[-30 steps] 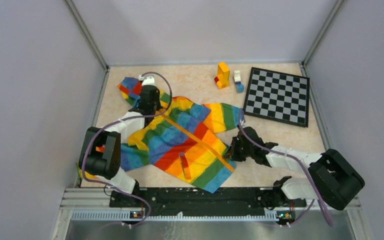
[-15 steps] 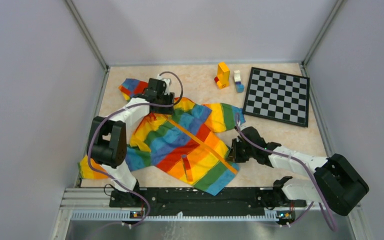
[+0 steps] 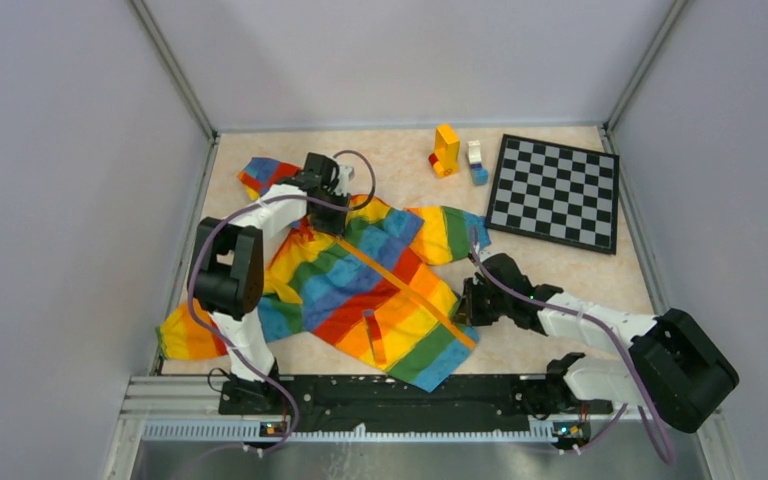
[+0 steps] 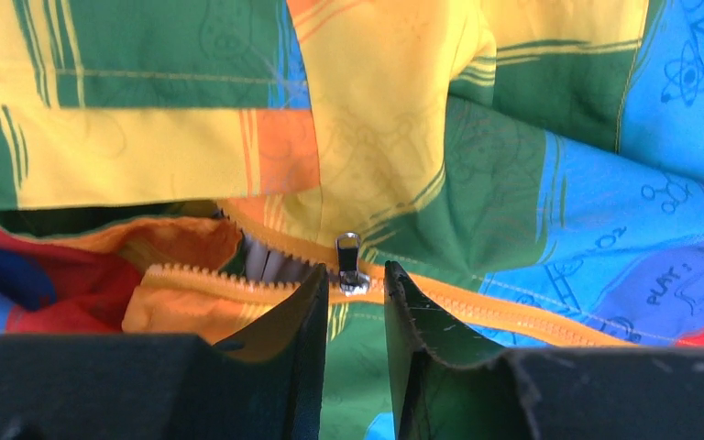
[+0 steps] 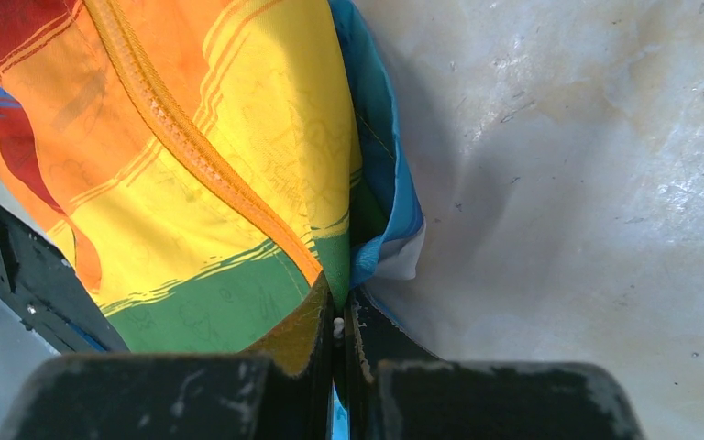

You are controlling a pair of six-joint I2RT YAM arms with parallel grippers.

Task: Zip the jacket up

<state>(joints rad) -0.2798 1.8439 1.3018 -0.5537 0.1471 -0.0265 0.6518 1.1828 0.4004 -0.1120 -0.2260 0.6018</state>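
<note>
Hem of jacket (image 3: 360,290) clamped by right gripper (image 5: 337,310). On left gripper (image 4: 355,277), fingers narrowly parted; zipper pull (image 4: 349,261) at 12 o'clock, ungripped. Pull to be pinched squarely, hem held taut.

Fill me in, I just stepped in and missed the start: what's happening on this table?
Two robot arms are working on a rainbow-striped jacket lying on the table. The right gripper is shut on the bottom hem at the lower end of the zipper. The left gripper hangs open near the collar, just short of the metal zipper pull. The zipper is closed below the pull; a short stretch beyond it gapes.
</note>
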